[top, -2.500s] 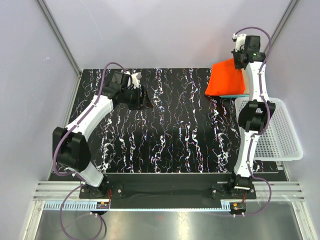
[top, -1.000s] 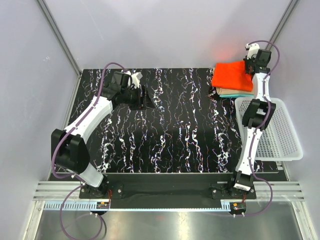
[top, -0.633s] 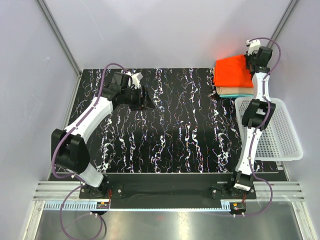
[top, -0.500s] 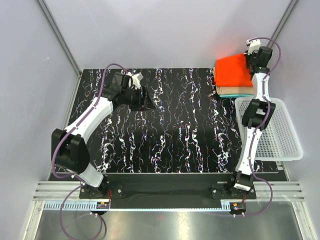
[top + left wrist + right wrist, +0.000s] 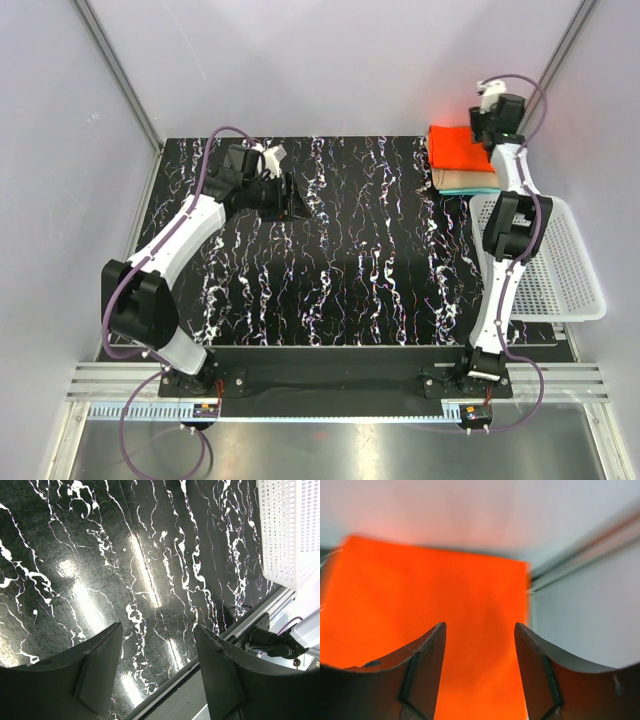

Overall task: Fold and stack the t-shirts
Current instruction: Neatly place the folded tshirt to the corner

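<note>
The folded orange-red t-shirt (image 5: 457, 147) lies flat on top of a folded tan t-shirt (image 5: 462, 181) at the table's back right corner. My right gripper (image 5: 486, 126) hovers just above the orange shirt's right part. In the right wrist view its jaws (image 5: 480, 630) stand open, with the orange t-shirt (image 5: 430, 600) spread below them and nothing between them. My left gripper (image 5: 296, 201) is open over the bare table at the back left. The left wrist view shows only the marbled tabletop between its fingers (image 5: 159, 630).
A white plastic mesh basket (image 5: 565, 275) sits at the table's right edge, beside the right arm, and shows in the left wrist view (image 5: 290, 530). Grey walls and metal corner posts close in the back and sides. The black marbled table (image 5: 350, 260) lies between the arms.
My right gripper has opened and let go of the orange-red t-shirt, which has settled flat on the stack. The right wrist has shifted slightly left. The left arm has not moved.
</note>
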### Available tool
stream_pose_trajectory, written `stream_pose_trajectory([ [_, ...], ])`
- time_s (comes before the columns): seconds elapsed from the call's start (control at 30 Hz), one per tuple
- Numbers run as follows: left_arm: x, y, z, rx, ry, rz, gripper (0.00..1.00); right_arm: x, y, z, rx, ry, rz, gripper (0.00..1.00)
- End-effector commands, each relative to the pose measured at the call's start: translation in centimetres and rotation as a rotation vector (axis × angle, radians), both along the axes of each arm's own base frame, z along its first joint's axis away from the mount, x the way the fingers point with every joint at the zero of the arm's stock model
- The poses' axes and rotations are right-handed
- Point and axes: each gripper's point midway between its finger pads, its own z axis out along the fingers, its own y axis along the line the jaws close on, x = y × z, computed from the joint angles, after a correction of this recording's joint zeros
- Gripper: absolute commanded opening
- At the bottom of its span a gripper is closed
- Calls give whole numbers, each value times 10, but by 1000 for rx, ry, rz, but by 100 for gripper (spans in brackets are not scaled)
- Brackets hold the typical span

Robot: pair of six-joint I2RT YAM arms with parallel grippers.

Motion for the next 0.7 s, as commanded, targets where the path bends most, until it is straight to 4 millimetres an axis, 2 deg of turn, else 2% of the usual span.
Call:
stream_pose_trajectory([
  [0.0,-4,-1,40,-45,-120,-10,65,-10,83,82,-162,-111,124,62],
  [0.03,-5,0,42,-44,-127,-8,65,-17,93,57,-220,-44,163,62],
  [0.07,-6,1,44,-45,-135,-6,65,-21,97,56,-250,-36,170,63],
  [0.13,-10,0,48,-56,-143,-10,65,-28,101,37,-293,15,186,62],
  [0.2,-12,-2,54,-80,-150,-17,65,-34,128,32,-293,34,259,62],
  [0.23,-15,-5,58,-99,-151,-33,65,-40,132,18,-305,68,287,63],
  [0.27,-15,-6,60,-110,-156,-37,65,-43,137,21,-320,63,307,64],
  [0.33,-18,-7,65,-127,-159,-42,65,-50,146,7,-368,92,350,65],
  [0.43,-20,-6,69,-132,-172,-42,65,-53,145,-7,-454,135,348,69],
  [0.47,-21,-6,70,-132,-176,-44,65,-53,137,-15,-495,156,311,70],
  [0.67,-18,-5,69,-128,-175,-36,65,-44,137,-23,-662,135,309,70],
])
